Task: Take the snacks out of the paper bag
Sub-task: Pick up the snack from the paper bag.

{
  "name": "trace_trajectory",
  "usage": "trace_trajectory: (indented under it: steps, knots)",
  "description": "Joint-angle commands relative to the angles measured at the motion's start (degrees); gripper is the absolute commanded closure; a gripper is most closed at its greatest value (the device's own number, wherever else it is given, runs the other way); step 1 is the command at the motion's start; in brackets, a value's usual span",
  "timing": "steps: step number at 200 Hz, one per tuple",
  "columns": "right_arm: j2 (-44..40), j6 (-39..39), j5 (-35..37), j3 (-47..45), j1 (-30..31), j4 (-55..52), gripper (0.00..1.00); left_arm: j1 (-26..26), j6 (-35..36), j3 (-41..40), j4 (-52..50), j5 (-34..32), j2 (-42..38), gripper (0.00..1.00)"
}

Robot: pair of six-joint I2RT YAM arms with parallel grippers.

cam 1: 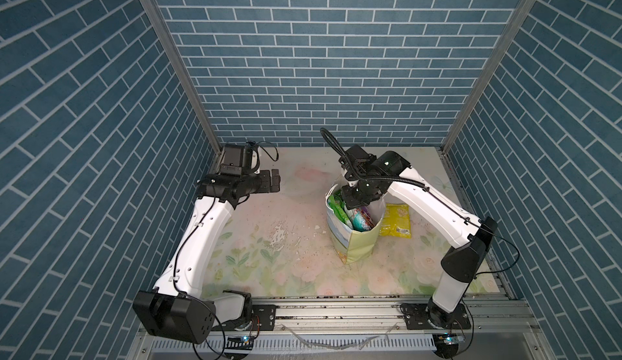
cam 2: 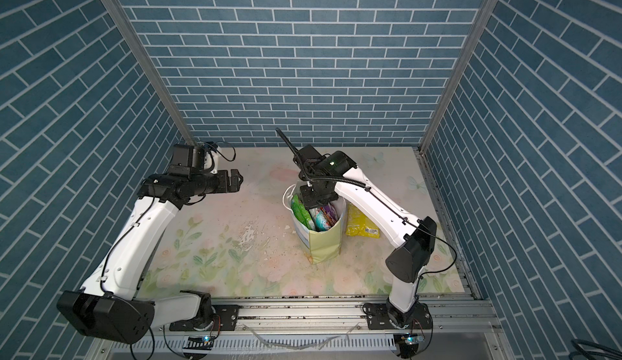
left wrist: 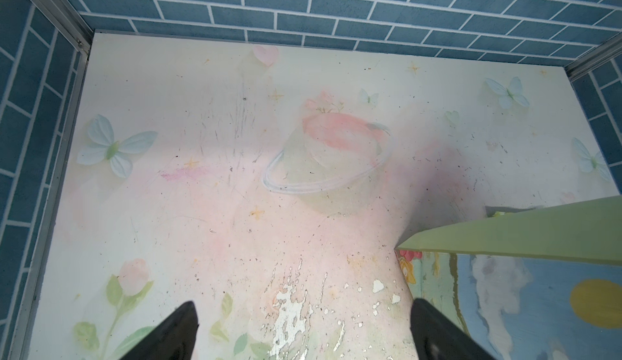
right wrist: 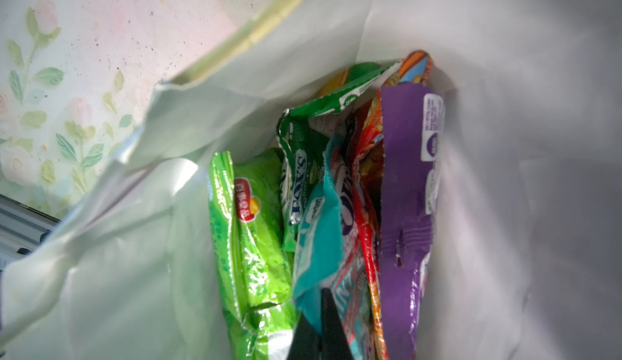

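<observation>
Right wrist view: the right gripper (right wrist: 319, 324) is pinched shut on the teal packet (right wrist: 319, 240) inside the paper bag (right wrist: 505, 190), which stands on the worktop (cam 1: 269, 257). The left gripper (cam 1: 275, 180) is wide open, holding nothing. A yellow packet (cam 1: 396, 222) lies beside the bag.

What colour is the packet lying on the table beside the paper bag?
The packet is yellow; a top view shows it best.

This is a robot test cell in a lab. Blue brick-print walls (cam 1: 303, 55) are panels framed by aluminium posts (cam 1: 180, 69). The floral tabletop (cam 1: 269, 213) is a worn printed sheet. The left arm (cam 1: 202, 240) and right arm (cam 1: 434, 207) stand bolted to a slotted aluminium rail (cam 1: 336, 311), with cables trailing.
</observation>
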Motion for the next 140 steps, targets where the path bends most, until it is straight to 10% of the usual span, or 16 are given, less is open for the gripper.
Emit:
trace_trajectory:
  steps: [1,140]
  knots:
    - [-2.90,0.58,-0.05,2.99,0.21,1.09,1.00,0.21,0.56,1.40,0.65,0.98,0.03,0.01]
    - [-0.50,-2.77,2.76,24.45,-1.78,-6.52,1.00,-3.32,2.66,5.87,-1.37,-0.14,2.05,0.00]
